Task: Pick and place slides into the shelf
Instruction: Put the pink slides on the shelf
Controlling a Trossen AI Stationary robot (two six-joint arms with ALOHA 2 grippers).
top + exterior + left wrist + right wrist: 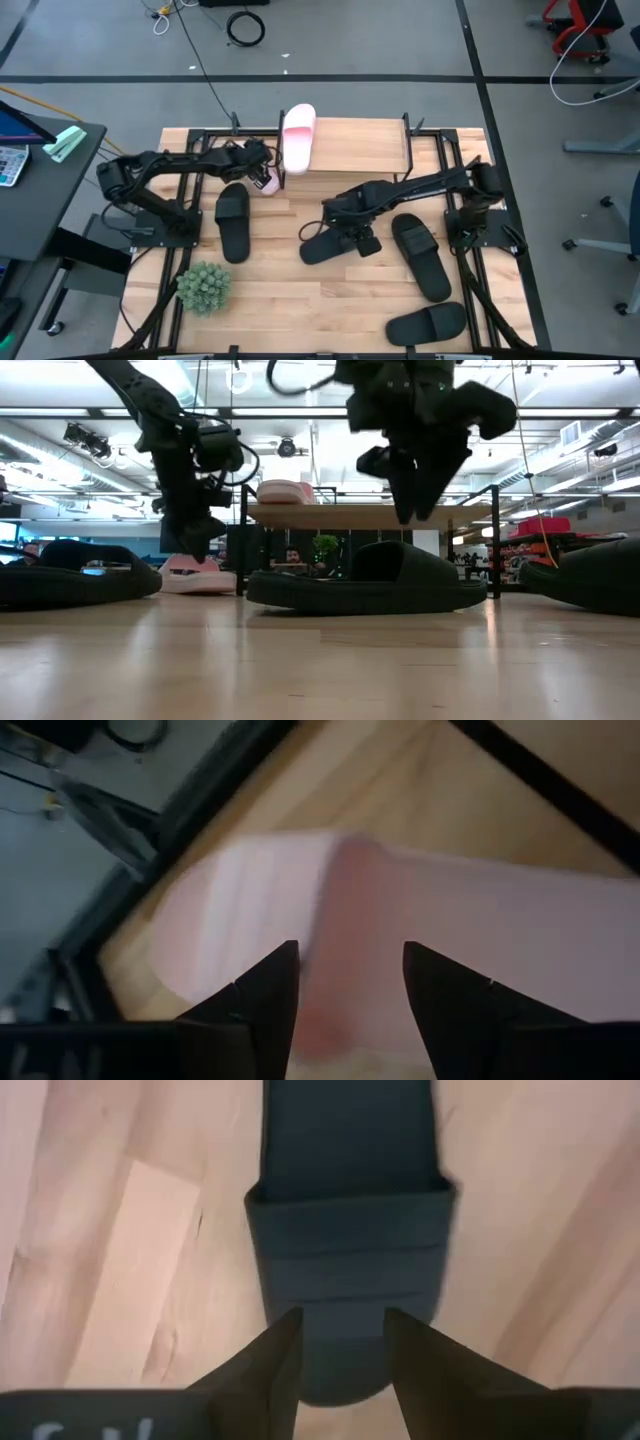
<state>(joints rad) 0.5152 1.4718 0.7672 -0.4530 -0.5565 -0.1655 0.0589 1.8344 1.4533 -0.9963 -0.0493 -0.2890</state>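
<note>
One pale pink slide (298, 138) lies on the shelf's (370, 145) plank top, at its left end. The second pink slide (266, 184) lies on the table beside the shelf's left legs. My left gripper (262, 172) is open and points down over it, one finger by the strap and one over the footbed. My right gripper (348, 236) is open and hovers above a black slide (322, 247) at the table's middle. Its fingers stand over the strap (350, 1250), and the low view shows the gripper (413, 510) clear of the slide (370, 575). My left gripper comes at the pink slide (195, 575) from above with open fingers (265, 1005) lined up along its length. The fingertips reach down to the slide's top in the low view. Whether they touch it I cannot tell.
Three more black slides lie on the table: one left of centre (232, 222), one right of centre (420, 255), one near the front edge (428, 322). A small green plant (203, 288) stands at the front left. The shelf's black legs (241, 540) are close to my left gripper.
</note>
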